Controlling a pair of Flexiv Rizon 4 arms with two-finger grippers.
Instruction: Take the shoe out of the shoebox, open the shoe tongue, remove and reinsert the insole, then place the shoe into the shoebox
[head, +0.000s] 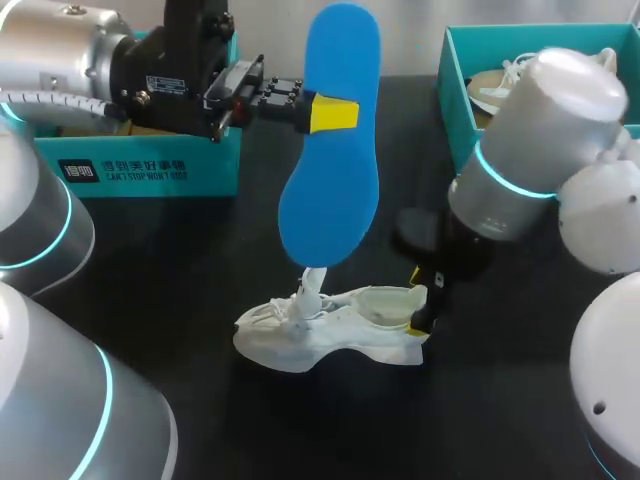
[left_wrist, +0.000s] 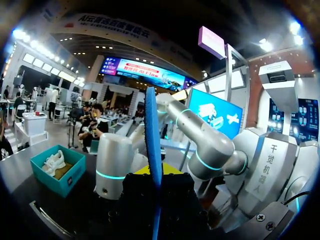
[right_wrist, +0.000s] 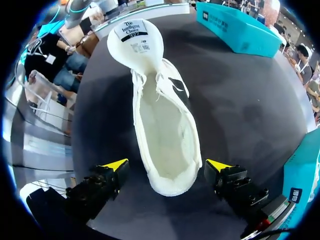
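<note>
A blue insole (head: 335, 150) hangs upright above the table, my left gripper (head: 333, 114) shut on its upper part. In the left wrist view the insole (left_wrist: 152, 140) stands edge-on between the fingers. Under it a white shoe (head: 330, 335) lies on the black table, its tongue (right_wrist: 137, 42) folded open and its inside bare (right_wrist: 167, 135). My right gripper (head: 420, 303) is low at the heel. It stands open (right_wrist: 165, 166), with one yellow fingertip (right_wrist: 114, 165) on each side of the heel and a gap to the shoe on both sides.
A teal shoebox (head: 455, 75) with another white shoe inside stands at the back right. A second teal box (head: 150, 165) sits at the back left beneath my left arm. The table's edge (right_wrist: 80, 135) runs well away from the shoe.
</note>
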